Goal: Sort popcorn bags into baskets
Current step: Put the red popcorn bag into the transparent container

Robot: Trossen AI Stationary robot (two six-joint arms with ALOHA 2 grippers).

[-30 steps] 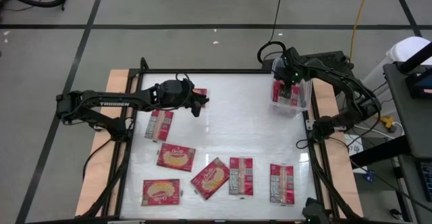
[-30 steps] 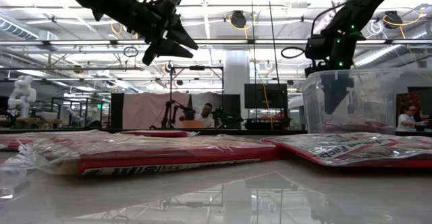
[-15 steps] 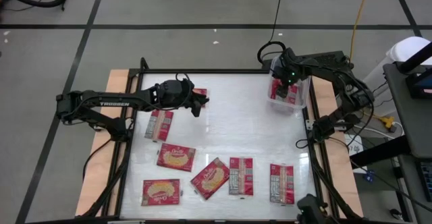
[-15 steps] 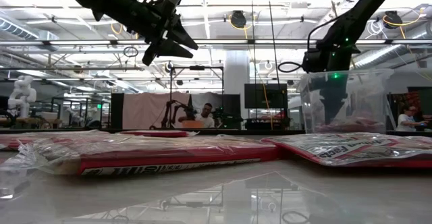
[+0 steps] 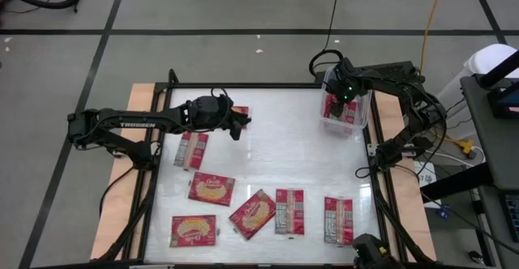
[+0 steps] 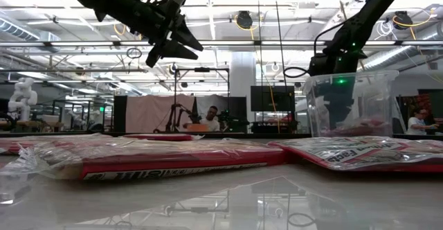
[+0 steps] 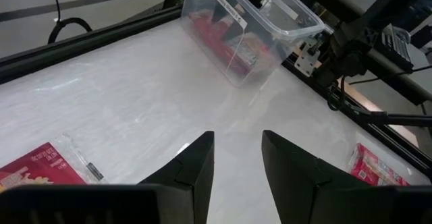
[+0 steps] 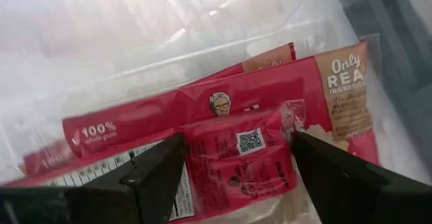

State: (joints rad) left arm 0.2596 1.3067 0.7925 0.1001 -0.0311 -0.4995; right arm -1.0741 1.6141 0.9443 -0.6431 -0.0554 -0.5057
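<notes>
Since earlier frames, clear plastic basket shifts slightly toward table's far edge; right gripper inside it at far right corner, fingers spread wide over glossy red popcorn bag, not gripping. Advised: lift straight up, avoid snagging thin rim. Left gripper hovers near far left, fingers parted, empty. Flat crinkly bags along near edge.
</notes>
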